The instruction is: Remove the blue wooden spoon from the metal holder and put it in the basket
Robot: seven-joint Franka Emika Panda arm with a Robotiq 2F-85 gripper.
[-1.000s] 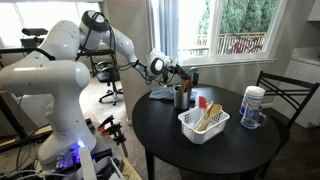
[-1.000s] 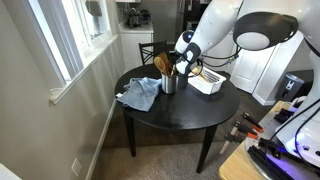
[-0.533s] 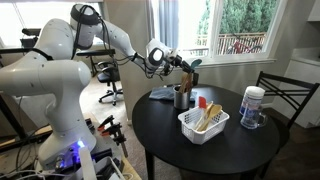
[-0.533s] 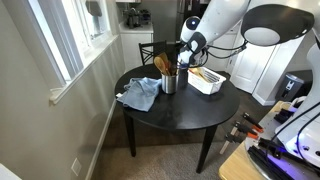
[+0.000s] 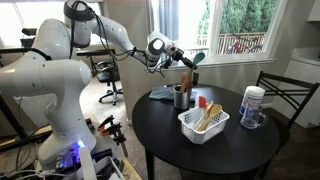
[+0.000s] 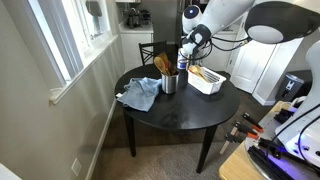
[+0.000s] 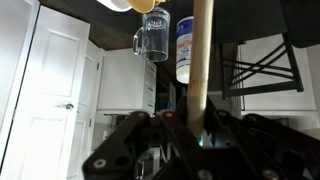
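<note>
a bright room with a big window (image 5: 235,30) behind, and in front of it a round black table (image 5: 170,150) that carries everything you need. your arm (image 5: 110,35) reaches in from the left, high over the table's far left part.

the basket (image 5: 205,133), white with lattice sides, sits toward the middle of the table and already has wooden utensils in it. the metal holder (image 5: 181,99) stands just beside it, to the far left. in both exterior views the two are near each other but not touching; from the other side the holder (image 6: 169,84) and basket (image 6: 208,82) read the same way.

the blue wooden spoon (image 5: 191,62) is up in the air, above the holder. the gripper (image 5: 180,56) is clamped on it: in the wrist view the jaws are closed around a pale wooden shaft (image 7: 203,60) that runs straight away from the gripper (image 7: 203,130) and out of frame.

what matters for your move: the spoon's long axis is close to upright, blue part by the gripper, shaft pointing down toward the holder. the pictures don't show whether its lower end is clear of the holder's rim, so i'd judge you need to be sure of that height first. then carry it right and near, over the basket, and tilt it flatter so it lies along the basket's length.
</note>
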